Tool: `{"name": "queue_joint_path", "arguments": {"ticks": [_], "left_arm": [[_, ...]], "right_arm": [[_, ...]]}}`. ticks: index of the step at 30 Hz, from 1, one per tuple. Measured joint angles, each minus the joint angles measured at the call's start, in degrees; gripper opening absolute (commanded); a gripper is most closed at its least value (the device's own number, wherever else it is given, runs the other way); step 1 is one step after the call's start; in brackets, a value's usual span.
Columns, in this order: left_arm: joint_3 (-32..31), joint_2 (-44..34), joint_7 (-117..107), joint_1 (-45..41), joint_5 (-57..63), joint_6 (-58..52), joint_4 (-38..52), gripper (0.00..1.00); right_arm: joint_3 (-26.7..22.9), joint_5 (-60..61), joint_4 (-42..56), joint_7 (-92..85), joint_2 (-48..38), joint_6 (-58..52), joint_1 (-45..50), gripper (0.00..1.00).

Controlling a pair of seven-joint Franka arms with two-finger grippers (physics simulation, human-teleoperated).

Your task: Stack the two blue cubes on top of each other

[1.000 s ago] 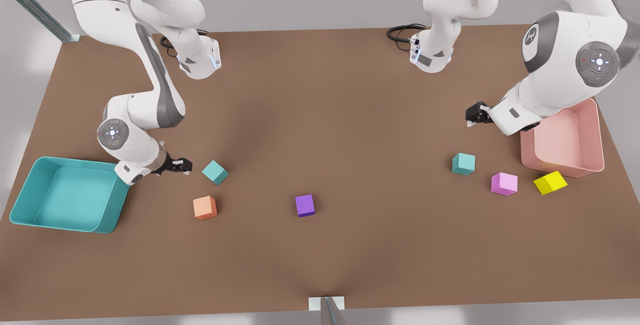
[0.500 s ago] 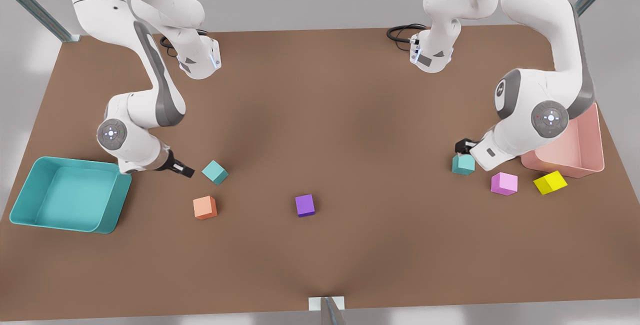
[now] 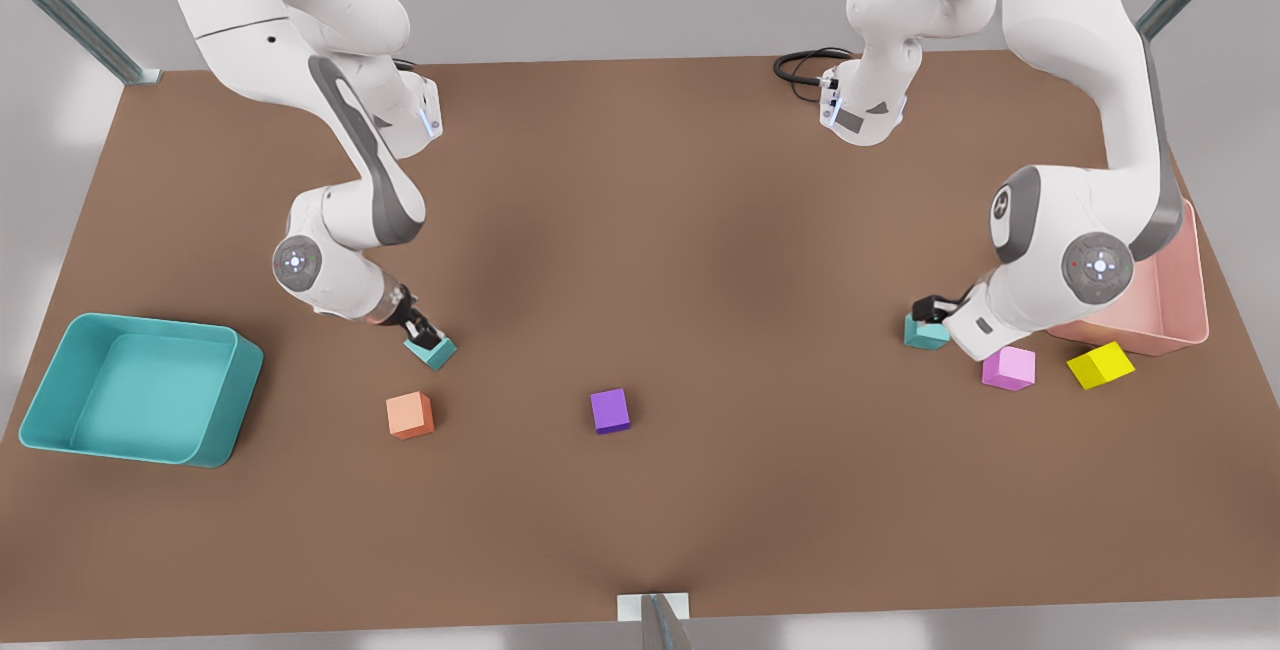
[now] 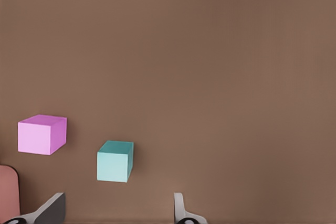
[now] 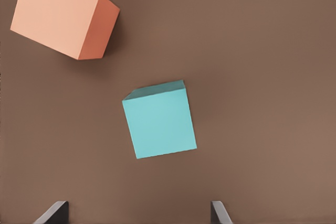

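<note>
- Teal cubes sit far apart on the brown desk point(image 3: 640, 230): one at the front view's left point(image 3: 437, 353), next to the orange cube point(image 3: 410, 414); the other at the front view's right point(image 3: 924, 333), next to the pink cube point(image 3: 1008, 368).
- Left wrist view shows pink cube + teal cube, so the left claw point(image 3: 932, 310) is the one at the front view's right. Right wrist view shows orange + teal, so the right claw point(image 3: 424, 332) is at the front view's left.
- Both arms are low over their own cube; looks like a pre-grasp on each, since one cube must be carried over to the other.
- Right claw: spread, fingertips point(image 5: 55, 212) at the bottom edge of the right wrist frame, cube point(image 5: 159, 119) mid-frame, ahead of the tips, not between them. Cube sits slightly rotated to the fingers.
- Left claw: spread, tips point(image 4: 52, 208) at the bottom of the left wrist frame, cube point(image 4: 114, 161) just above, roughly within the gap's span, untouched.
- Nothing pinched yet; neither cube lifted.
- Purple cube point(image 3: 609, 410), yellow cube point(image 3: 1100, 365), teal bin point(image 3: 215, 420), pink bin point(image 3: 1185, 280): irrelevant.
</note>
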Motion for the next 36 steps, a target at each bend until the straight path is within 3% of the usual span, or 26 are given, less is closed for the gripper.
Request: {"name": "queue_joint_path", "arguments": {"ticks": [11, 18, 19, 21, 36], "left_arm": [[-0.11, 2.46, -0.08, 3.4, 0.39, 2.44, -0.71, 1.0], [-0.72, -1.44, 1.06, 8.85, 0.45, 14.8, -19.33, 1.0], [-0.75, -1.57, 1.37, 9.16, 0.46, 17.03, -20.82, 0.96], [-0.78, -1.59, 1.94, 9.11, 0.47, 20.27, -21.92, 1.0], [-2.73, 0.06, 4.43, 10.92, 0.86, 33.7, -28.78, 1.0]], "right_arm": [[-0.3, -0.15, -2.94, 4.98, 1.25, 5.19, -0.06, 1.0], [-0.47, -0.46, -3.58, 2.04, 2.06, 5.68, -1.58, 1.0], [-0.44, -0.47, -3.56, 1.34, 2.21, 5.75, -1.52, 1.0], [-0.42, -0.49, -3.47, -0.26, 2.67, 5.88, -1.48, 1.0], [-0.95, -0.6, -2.25, -9.81, 8.21, 9.18, 0.78, 1.0]]}}
